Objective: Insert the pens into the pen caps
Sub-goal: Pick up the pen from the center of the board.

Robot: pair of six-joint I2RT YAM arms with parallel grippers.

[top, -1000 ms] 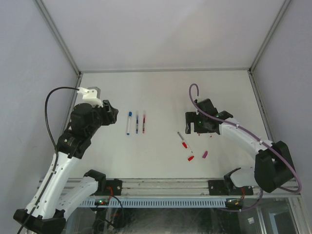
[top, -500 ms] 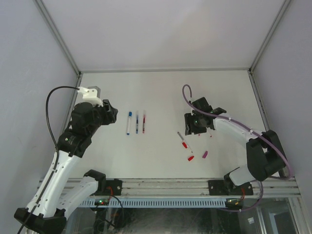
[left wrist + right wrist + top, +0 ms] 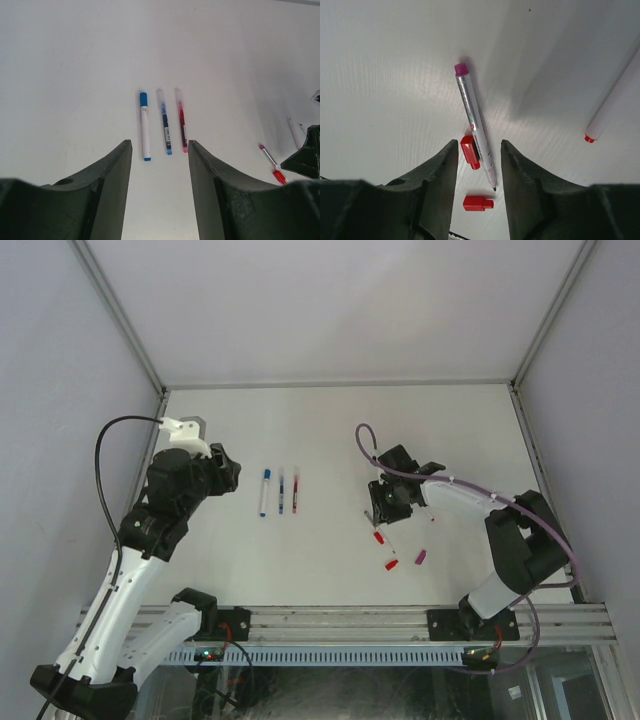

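Straddling uncapped magenta-end pen (image 3: 474, 122) w/ R claw (image 3: 478, 145), jaws apart, not gripping; L claw (image 3: 160, 145) hanging open, empty. I'm judging row of pens (image 3: 165, 125) capped, approx three remaining.

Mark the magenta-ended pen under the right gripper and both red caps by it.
magenta-ended pen (image 3: 474, 115): right wrist view, mid-barrel.
upper red cap (image 3: 469, 151): right wrist view, its middle.
lower red cap (image 3: 478, 203): right wrist view, its middle.

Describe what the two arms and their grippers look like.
Both arms have white links with black joint housings. The left arm carries a black cable and a white block at its wrist; the right arm carries a purple cable. The left gripper and right gripper are matte black, with smooth curved surfaces.
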